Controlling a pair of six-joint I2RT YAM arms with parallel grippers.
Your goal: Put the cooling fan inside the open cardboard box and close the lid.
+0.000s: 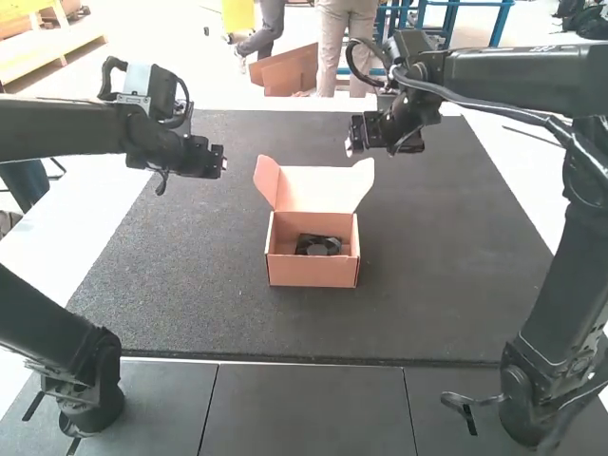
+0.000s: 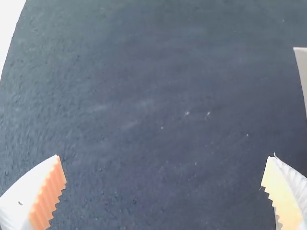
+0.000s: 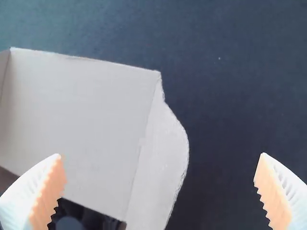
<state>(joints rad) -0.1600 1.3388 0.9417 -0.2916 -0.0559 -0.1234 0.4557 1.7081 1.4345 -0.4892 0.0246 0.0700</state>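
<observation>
One black square cooling fan [image 1: 317, 245] lies inside the open brown cardboard box [image 1: 313, 271] on the dark mat [image 1: 446, 256] of the table [image 1: 43, 242]; the lid [image 1: 318, 190] stands upright behind it; the right pincer [image 1: 353, 139], released and empty, hovers over the lid's far corner and should press it forward and down gently; the left pincer [image 1: 218, 159], also released, hangs well aside; the lid's side flaps [image 1: 266, 180] may catch.

The cardboard box [image 1: 313, 267] hides part of the cooling fan [image 1: 317, 245] behind its front wall.

The cardboard box [image 1: 313, 265] is tan, the cooling fan [image 1: 318, 245] black, the mat [image 1: 427, 266] charcoal.
</observation>
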